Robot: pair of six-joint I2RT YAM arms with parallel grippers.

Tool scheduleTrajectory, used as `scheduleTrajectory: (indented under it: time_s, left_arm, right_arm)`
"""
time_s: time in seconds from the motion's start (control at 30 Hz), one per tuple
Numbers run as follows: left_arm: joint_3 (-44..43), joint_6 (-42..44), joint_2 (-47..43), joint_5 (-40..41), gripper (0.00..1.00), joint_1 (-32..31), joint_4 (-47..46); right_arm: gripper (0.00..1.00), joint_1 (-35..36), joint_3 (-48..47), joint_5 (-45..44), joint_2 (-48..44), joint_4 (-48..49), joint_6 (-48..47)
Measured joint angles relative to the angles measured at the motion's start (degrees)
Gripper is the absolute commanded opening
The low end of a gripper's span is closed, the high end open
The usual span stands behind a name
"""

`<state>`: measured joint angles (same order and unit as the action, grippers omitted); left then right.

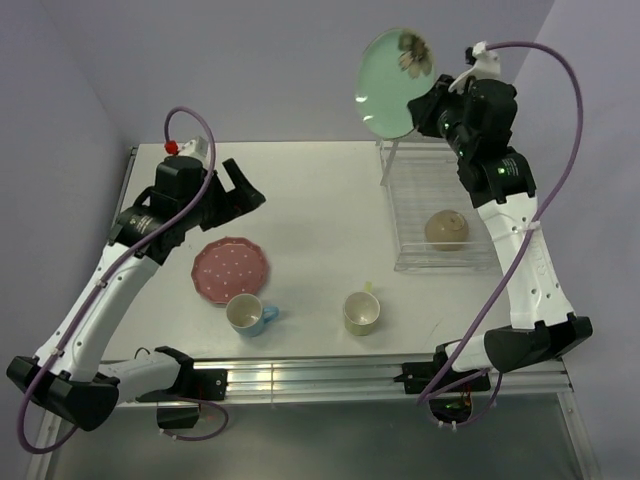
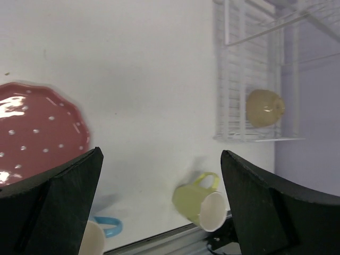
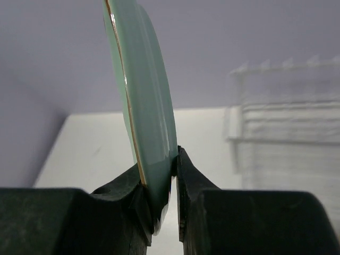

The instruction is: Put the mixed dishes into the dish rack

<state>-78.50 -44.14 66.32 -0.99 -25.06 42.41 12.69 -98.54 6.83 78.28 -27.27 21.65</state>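
- Dish rack (image 1: 420,195) stands on the right part of the white table (image 1: 320,190). Its lower basket reaches toward the near edge, and thin white posts rise at its far left corner.
- Right arm reaches over the far end of the rack. The right gripper (image 1: 425,110) (image 3: 162,180) pinches the lower rim of the mint-green flowered plate (image 1: 390,85) (image 3: 149,106), and its jaws press on both faces.
- This plate is held in the air, standing on edge, above the far left corner of the rack. It does not touch the wires.
- Left gripper (image 1: 238,200) (image 2: 159,202) hangs over the left part of the table with its jaws spread wide and nothing between them.
- Pink white-dotted plate (image 1: 230,270) (image 2: 32,133) lies flat on the table, just near of the left gripper.
- Cream bowl (image 1: 448,230) (image 2: 264,108) sits in the lower basket, in its near half.
- Blue mug (image 1: 248,314) (image 2: 98,234) stands upright just beside the pink plate, on its near right side.
- Pale yellow-green mug (image 1: 362,312) (image 2: 199,202) stands upright between the blue mug and the rack, apart from both.
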Motion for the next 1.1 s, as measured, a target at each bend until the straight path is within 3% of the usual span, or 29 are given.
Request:
scheduleTrajectory:
  time_s: [0.23, 0.47, 0.77, 1.1]
  left_arm:
    - [11.1, 3.7, -0.2, 1.0, 0.97, 0.0, -1.2]
    - [16.3, 4.7, -1.1, 0.7, 0.97, -0.5, -1.5]
    - [18.8, 5.8, 1.0, -0.6, 0.97, -3.3, -2.8]
    - [18.8, 7.1, 5.0, -0.9, 0.98, -5.2, -2.8]
  right_arm:
    - [0.0, -2.7, -1.8, -17.0, 1.1, 5.4, -17.0]
    - [0.0, -2.8, 3.3, -24.7, 2.0, 14.0, -29.1]
    - [0.0, -3.2, 4.5, -27.7, 6.4, 21.5, -39.4]
    - [0.0, -8.6, 6.6, -26.4, 6.6, 22.5, -40.8]
